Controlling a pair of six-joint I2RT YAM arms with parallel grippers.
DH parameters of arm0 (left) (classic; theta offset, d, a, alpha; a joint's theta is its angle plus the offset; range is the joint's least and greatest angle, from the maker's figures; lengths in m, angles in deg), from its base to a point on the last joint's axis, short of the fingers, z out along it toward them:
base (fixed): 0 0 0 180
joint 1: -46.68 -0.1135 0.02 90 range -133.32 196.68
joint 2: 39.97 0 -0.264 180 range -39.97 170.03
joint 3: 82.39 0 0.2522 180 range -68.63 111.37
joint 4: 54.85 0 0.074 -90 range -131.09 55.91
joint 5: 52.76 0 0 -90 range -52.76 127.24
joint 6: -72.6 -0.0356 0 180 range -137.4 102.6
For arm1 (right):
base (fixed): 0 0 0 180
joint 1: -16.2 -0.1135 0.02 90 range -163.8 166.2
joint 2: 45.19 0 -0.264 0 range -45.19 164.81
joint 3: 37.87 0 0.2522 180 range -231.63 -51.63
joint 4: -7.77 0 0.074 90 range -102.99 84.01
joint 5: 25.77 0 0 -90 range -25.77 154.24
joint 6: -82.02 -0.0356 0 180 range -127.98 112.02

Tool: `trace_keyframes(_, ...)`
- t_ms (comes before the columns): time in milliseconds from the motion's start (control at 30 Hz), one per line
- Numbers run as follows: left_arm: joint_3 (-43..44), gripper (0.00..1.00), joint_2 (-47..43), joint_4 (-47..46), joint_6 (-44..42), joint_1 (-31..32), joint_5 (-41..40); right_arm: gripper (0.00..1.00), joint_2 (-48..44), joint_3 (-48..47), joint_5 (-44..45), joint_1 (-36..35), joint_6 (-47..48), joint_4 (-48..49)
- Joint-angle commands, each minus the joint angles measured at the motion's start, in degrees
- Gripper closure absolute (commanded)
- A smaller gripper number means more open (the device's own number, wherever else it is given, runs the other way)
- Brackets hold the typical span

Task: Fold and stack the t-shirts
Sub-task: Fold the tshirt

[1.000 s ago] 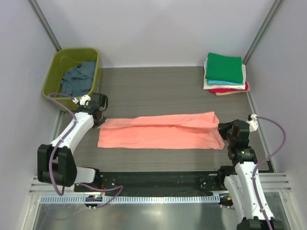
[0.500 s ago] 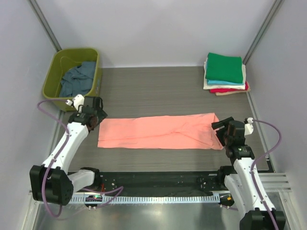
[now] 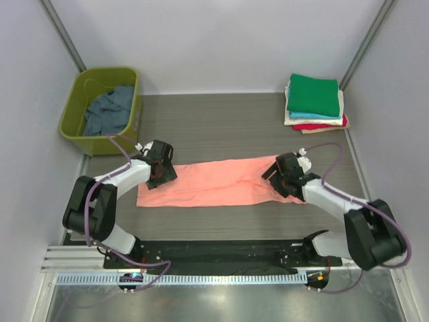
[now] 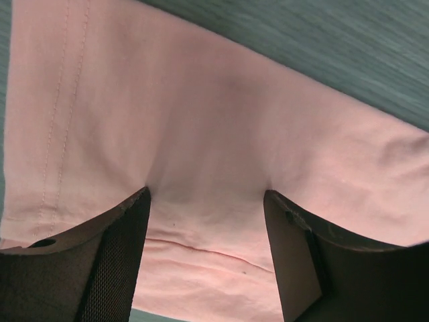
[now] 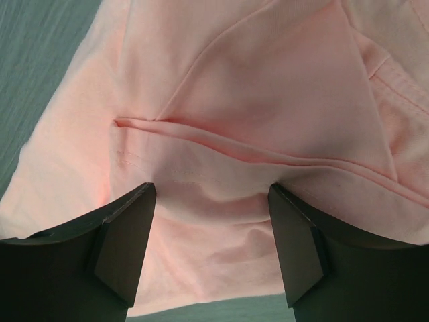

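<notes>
Am holding left gripper point(image 3: 161, 173) and right gripper point(image 3: 281, 176) spread open, gripping nothing, on pink t-shirt point(image 3: 221, 182). Its long axis running left-right; each gripper sitting near own end.

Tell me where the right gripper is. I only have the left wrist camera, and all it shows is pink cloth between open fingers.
Observer: The right gripper is over the opposite, right-hand end of the same salmon-pink t-shirt, with its jaws open too.
Operator: Is there a finished stack anywhere?
Observer: Yes, a folded stack sits at the far right corner of the table, with a green t-shirt on top.
Operator: Any shirts waiting?
Observer: A slate-blue t-shirt lies crumpled in the olive-green tub at the far left.
</notes>
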Motion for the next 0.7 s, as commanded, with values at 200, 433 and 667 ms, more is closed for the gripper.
trace_keyframes(200, -6.1, 0.32, 0.4, -4.0, 3.1, 6.5, 5.3, 0.25, 28.8, -22.7, 1.2, -0.8, 5.8, 3.3)
trace_keyframes(433, -14.7, 0.32, 0.5, -9.1, 11.4, 13.9, 12.8, 0.28, 50.6, -50.6, -3.9, -1.8, 14.1, -1.6)
trace_keyframes(667, -15.7, 0.32, -0.2, -12.7, 20.4, 28.5, 17.7, 0.28, 66.6, -76.5, -9.4, -3.1, 21.7, -6.8)
